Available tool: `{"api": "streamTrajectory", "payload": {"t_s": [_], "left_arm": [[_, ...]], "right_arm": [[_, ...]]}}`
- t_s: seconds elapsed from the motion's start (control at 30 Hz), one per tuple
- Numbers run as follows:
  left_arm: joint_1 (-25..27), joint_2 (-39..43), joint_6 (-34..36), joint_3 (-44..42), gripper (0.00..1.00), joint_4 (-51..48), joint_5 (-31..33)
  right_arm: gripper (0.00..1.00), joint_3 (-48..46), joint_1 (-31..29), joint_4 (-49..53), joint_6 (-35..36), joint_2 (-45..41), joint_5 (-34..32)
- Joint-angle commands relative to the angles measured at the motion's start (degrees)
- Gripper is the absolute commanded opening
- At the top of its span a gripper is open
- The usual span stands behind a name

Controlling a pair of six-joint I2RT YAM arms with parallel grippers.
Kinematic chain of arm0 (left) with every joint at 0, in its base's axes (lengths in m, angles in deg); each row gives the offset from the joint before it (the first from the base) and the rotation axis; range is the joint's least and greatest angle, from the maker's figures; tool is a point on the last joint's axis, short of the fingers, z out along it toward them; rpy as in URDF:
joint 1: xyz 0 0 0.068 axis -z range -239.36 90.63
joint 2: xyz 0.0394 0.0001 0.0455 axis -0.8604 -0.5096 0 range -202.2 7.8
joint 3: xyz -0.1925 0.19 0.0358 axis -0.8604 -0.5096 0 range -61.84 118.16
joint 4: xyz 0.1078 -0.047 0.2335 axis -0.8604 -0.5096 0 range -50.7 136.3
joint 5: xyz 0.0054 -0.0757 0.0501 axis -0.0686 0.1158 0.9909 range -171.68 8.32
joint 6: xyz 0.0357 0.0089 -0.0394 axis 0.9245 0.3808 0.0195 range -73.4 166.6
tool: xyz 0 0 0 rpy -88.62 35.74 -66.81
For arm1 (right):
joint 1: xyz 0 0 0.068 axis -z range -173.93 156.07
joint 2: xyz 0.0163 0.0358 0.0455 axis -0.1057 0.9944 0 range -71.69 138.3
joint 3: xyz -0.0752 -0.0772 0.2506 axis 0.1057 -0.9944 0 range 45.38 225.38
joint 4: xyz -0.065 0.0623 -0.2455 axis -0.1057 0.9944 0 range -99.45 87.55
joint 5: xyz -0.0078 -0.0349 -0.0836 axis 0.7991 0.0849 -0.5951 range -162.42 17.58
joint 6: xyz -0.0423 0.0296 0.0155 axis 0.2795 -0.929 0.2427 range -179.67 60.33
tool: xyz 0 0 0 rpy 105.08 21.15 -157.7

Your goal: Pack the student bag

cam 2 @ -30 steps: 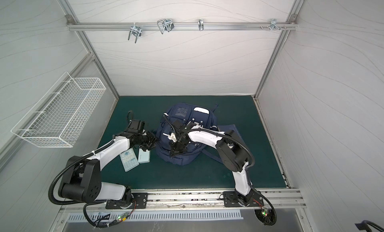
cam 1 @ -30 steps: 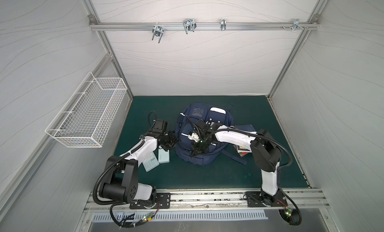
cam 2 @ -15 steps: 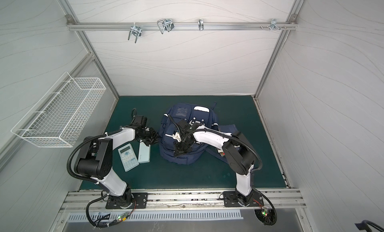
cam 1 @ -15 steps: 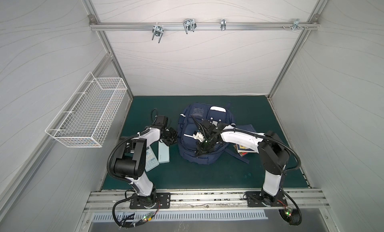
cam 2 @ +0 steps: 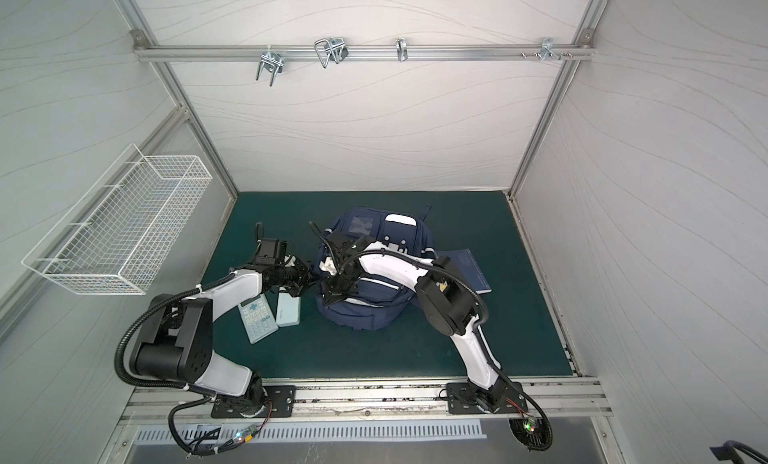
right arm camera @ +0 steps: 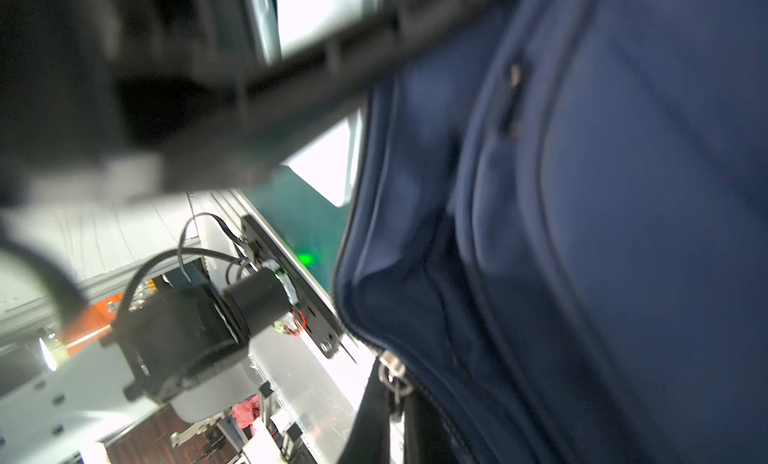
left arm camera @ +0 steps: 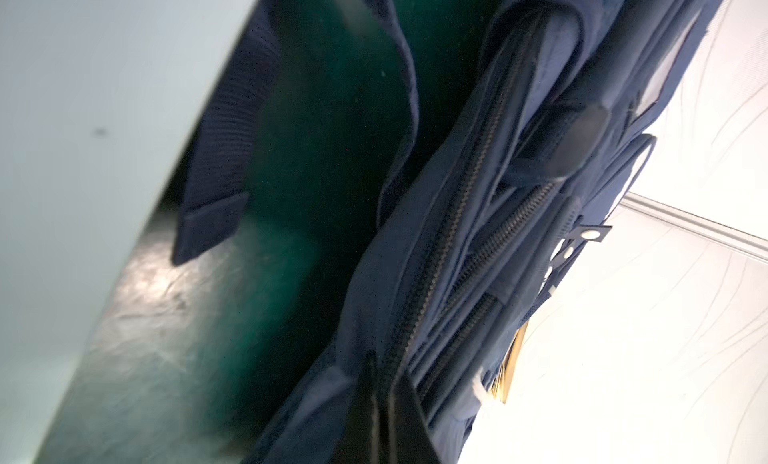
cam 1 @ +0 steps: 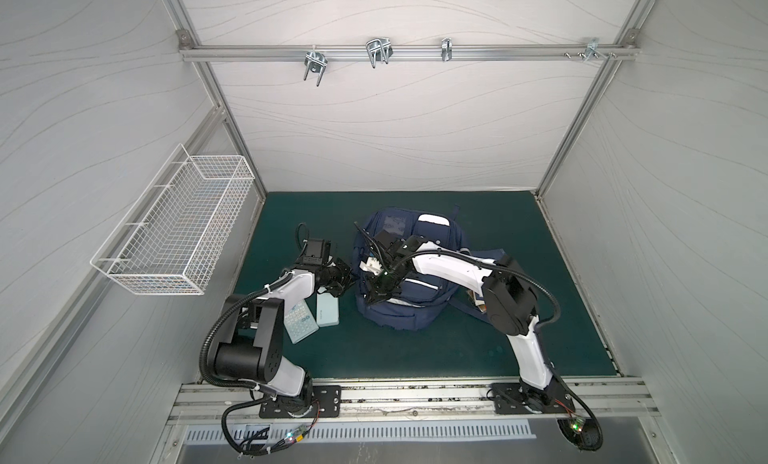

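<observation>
- The student bag (cam 1: 415, 304) is big and dark blue. It lies flat in the middle of the green bench (cam 1: 415, 350), a bit toward the far side.
- The bag has white stripes and a white patch with dark dots near its far end.
- The left claw (cam 1: 340, 282) is down low at the left edge of the bag. It is clenched. In the left wrist view its tips (left arm camera: 386, 383) pinch the blue cloth right by a zipper.
- A loose blue strap (left arm camera: 224, 159) lies on the bench next to that edge.
- The right claw (cam 1: 372, 296) reaches across the top of the bag to its near left part. It is clenched too.
- In the right wrist view a small silver zipper pull (right arm camera: 390, 372) sits between the tips of the right claw.
- The two claws are near each other but do not touch.
- A pale calculator (cam 1: 300, 321) and a pale blue-green case (cam 1: 327, 312) lie side by side on the bench, just left of the bag.
- A blue notebook (cam 2: 469, 271) lies on the bench to the right of the bag, partly under the right arm.
- A white wire basket (cam 1: 178, 229) hangs on the left wall.
</observation>
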Motion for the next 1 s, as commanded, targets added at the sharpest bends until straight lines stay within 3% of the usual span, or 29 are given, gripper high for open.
{"api": "streamTrajectory", "payload": {"t_s": [0.0,0.1,0.27,0.4,0.57,0.67,0.8,0.97], "left_arm": [[2.55,2.27,-4.92,-2.91,0.0,3.33,-3.66],[2.54,5.18,-4.3,-4.69,0.0,1.28,-1.95],[2.57,12.79,-4.6,-7.81,0.0,-1.77,2.2],[2.89,13.68,-7.01,-9.92,0.0,-0.03,2.21],[4.73,10.74,-9.54,-9.5,0.0,2.48,2.08],[6.0,10.92,-10.41,-9.12,0.0,2.95,2.88],[6.9,12.44,-10.5,-8.95,0.0,1.02,4.72],[7.26,14.03,-11.57,-10.15,0.0,1.79,4.45]], "right_arm": [[0.0,6.04,0.12,-3.89,-1.22,3.46,2.47],[0.0,7.5,1.65,0.48,-0.32,3.68,-4.07],[0.0,-2.62,5.82,0.1,1.42,-4.22,-6.86],[0.0,-8.13,5.39,1.3,4.62,-8.81,-4.51],[0.0,-11.73,-1.15,1.61,7.69,-10.44,3.44],[0.0,-9.8,-3.01,-0.51,6.96,-7.43,7.67],[0.0,0.3,-2.3,1.6,7.28,-0.03,12.75],[0.0,7.92,-0.59,1.54,5.5,4.58,12.93]]}}
